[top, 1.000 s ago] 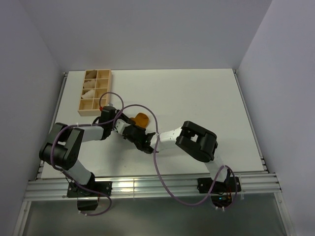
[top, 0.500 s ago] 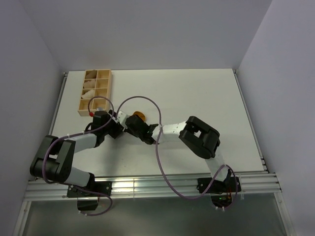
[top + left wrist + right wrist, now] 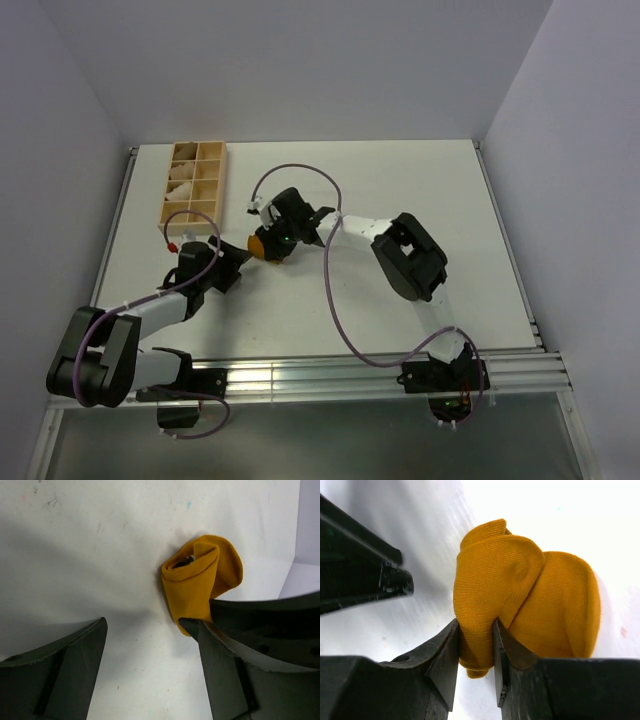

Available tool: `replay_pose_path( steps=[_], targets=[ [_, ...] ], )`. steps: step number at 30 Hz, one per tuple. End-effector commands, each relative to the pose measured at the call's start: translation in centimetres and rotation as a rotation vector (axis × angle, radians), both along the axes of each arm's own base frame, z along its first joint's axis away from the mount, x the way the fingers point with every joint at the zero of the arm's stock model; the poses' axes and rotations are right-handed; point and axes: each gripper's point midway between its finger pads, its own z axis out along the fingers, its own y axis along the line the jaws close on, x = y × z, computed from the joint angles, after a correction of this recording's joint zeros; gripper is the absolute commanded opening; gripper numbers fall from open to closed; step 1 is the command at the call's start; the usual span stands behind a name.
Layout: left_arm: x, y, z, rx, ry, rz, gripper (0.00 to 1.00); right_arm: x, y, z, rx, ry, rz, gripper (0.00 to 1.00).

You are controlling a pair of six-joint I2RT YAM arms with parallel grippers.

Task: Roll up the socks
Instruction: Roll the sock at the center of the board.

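Since the left gripper (image 3: 226, 262) has drawn back toward our bases and let go, its jaws stand wide apart over the table (image 3: 100, 555), and the sock (image 3: 197, 580) lies just ahead of one fingertip, not between them. Farther out, the right gripper (image 3: 476, 630) has swung round and alone pinches a fold of the mustard bundle, which rests on the table. We judge the roll unfinished, a flap still loose; the wooden tray (image 3: 195, 185) lies beyond, well apart.
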Motion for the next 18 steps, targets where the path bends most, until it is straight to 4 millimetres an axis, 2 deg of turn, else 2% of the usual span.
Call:
replay_pose_path(
  steps=[1,6,18],
  targets=[
    [0.0,0.0,0.6,0.011,-0.057,-0.019,0.78,-5.3,-0.5,-2.2,-0.023,0.325,0.096,0.00],
    [0.5,-0.6,0.9,0.003,-0.086,-0.058,0.75,-5.5,-0.6,-3.1,0.032,0.468,0.087,0.00],
    [0.9,-1.9,-0.9,0.006,-0.030,-0.094,0.65,-5.4,-0.7,-3.6,0.122,0.665,0.050,0.00]
  ],
)
